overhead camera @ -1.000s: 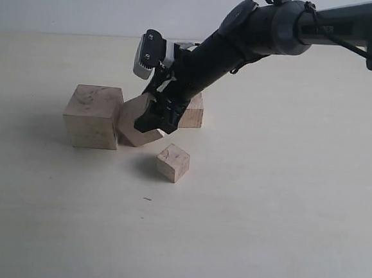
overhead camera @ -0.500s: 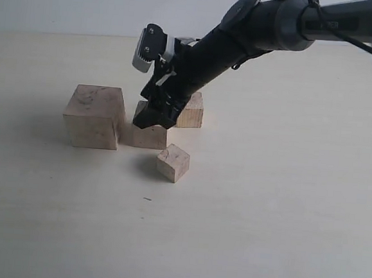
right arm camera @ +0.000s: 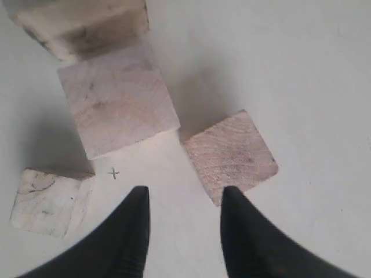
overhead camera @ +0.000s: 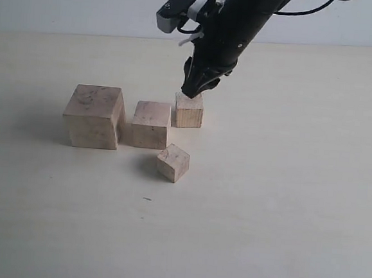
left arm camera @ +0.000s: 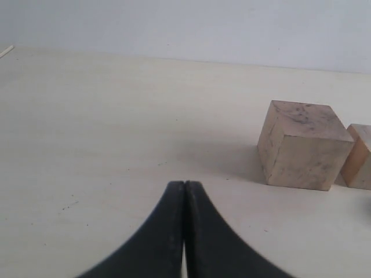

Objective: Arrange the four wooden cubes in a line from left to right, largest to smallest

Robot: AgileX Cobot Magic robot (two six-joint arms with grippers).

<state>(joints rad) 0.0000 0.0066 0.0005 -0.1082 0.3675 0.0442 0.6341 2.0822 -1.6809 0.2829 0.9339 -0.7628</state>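
Four wooden cubes stand on the pale table. The largest cube is at the left, with the second cube flat beside it. The third cube sits slightly further back on the right. The smallest cube lies turned at an angle in front of them. My right gripper hangs open and empty just above the third cube. My left gripper is shut on nothing, high over the table to the left of the largest cube.
A small dark speck marks the table in front of the cubes. A pale wall runs along the table's far edge.
My right gripper let go of the second cube, which dropped from tilted to flat beside the largest. The gripper then rose and swung back and right, over the third cube.
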